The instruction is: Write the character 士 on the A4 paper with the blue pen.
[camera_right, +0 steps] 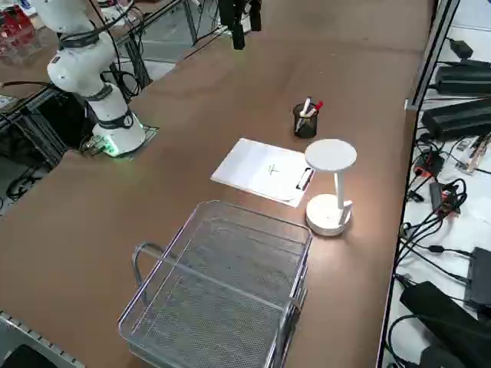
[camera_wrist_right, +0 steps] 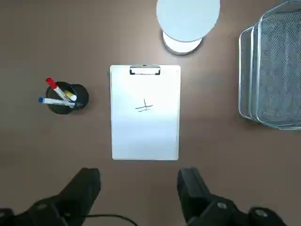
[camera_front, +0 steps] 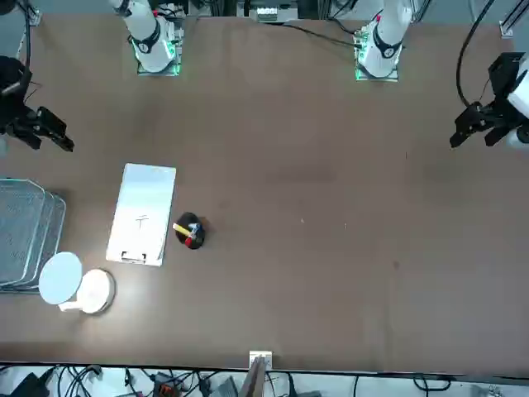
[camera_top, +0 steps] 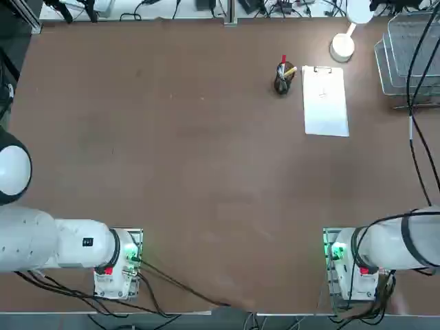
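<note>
The right hand hangs high above the brown table, its two fingers spread wide with nothing between them. Seen through the wrist camera, the A4 paper lies just beyond the fingertips, flat on the table, with its metal clip on the far short edge and a small thin pen mark near the middle. The blue pen is not on the sheet: it stands in a dark pen cup just beside the paper, leaning, together with a red pen and a yellow pen. Hand and pen are well apart.

The wrist view shows the fingers clearly. The right side view shows the white desk lamp standing upright by the clip end of the sheet, and the wire basket near the table's edge.
</note>
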Robot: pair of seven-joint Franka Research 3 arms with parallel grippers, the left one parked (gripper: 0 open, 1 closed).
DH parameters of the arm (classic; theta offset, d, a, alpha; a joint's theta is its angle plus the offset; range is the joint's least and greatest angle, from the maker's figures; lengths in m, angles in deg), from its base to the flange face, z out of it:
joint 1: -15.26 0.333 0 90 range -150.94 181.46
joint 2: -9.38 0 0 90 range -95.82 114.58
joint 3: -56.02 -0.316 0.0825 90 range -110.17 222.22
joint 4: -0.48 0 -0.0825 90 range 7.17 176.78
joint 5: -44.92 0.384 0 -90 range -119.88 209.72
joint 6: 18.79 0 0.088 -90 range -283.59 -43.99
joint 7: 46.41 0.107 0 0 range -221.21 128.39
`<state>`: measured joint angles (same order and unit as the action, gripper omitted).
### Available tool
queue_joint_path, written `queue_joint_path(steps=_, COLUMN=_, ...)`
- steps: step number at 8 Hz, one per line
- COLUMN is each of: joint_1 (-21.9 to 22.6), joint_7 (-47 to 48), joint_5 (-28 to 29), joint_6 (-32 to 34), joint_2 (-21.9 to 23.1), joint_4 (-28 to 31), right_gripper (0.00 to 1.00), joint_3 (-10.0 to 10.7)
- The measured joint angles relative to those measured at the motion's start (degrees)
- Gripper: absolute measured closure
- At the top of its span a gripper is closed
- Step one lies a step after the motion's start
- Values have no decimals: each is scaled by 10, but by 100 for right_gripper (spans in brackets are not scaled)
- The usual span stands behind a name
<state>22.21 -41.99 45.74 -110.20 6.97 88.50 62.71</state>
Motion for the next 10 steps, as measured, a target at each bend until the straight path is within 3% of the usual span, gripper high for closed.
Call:
queue_joint_path(steps=7, joint_1=6, joint_7=4, joint_5=0, joint_6=-6, joint_2=-4, joint_4=10, right_gripper=0, joint_3=-9)
queue_joint_path(steps=10, joint_1=52, joint_7=23, joint_5=-1, joint_6=-40, joint_2=-38, joint_4=13, right_gripper=0, joint_3=-29)
